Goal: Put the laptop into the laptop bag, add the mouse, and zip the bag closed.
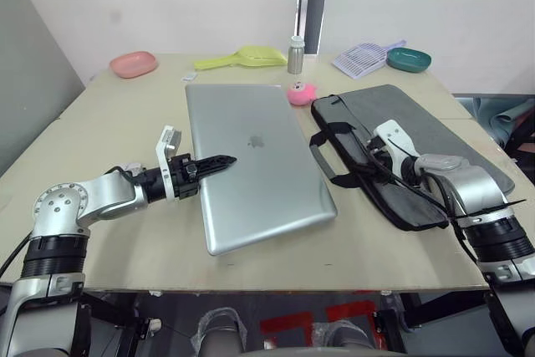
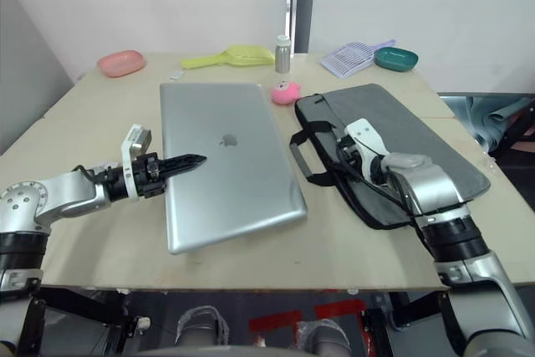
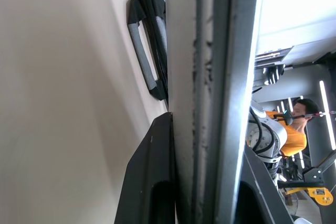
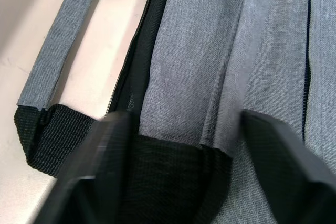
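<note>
The silver laptop (image 1: 251, 165) is held up, closed, over the middle of the table. My left gripper (image 1: 219, 161) is shut on its left edge, one finger on the lid and one under it; the left wrist view shows that edge (image 3: 210, 77) clamped between both fingers. To the right, the grey laptop bag (image 1: 435, 135) lies flat, its black strap handles (image 1: 330, 152) facing the laptop. My right gripper (image 1: 368, 155) is at the bag's zip edge. In the right wrist view its fingers (image 4: 105, 145) stand wide apart over the grey fabric. The mouse is out of view.
A pink round plush (image 1: 299, 94) sits between laptop and bag at the back. Along the far edge are a pink dish (image 1: 133, 63), yellow-green scoop (image 1: 242, 58), metal bottle (image 1: 296, 54), white scoop (image 1: 361, 58) and teal dish (image 1: 409, 59). A person in orange (image 3: 294, 135) is beyond the table.
</note>
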